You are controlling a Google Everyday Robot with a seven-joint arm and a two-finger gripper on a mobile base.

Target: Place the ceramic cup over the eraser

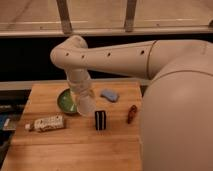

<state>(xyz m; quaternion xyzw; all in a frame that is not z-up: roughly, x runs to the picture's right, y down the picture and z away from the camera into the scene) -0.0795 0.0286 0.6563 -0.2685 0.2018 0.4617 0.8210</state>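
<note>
The white ceramic cup (87, 106) hangs at the end of my arm, held upside-down and tilted just above the wooden table (75, 150). My gripper (81, 94) is shut on the cup, reaching down from the wrist above it. The eraser (100, 120), a small upright black block with white stripes, stands on the table just right of and below the cup. The cup is beside the eraser, not over it.
A green bowl (64, 102) sits behind the cup to the left. A light-blue soft pad (109, 95) lies at the back. A small reddish-brown object (132, 114) lies right of the eraser. A white bottle (47, 123) lies at the left. My arm's bulk fills the right side.
</note>
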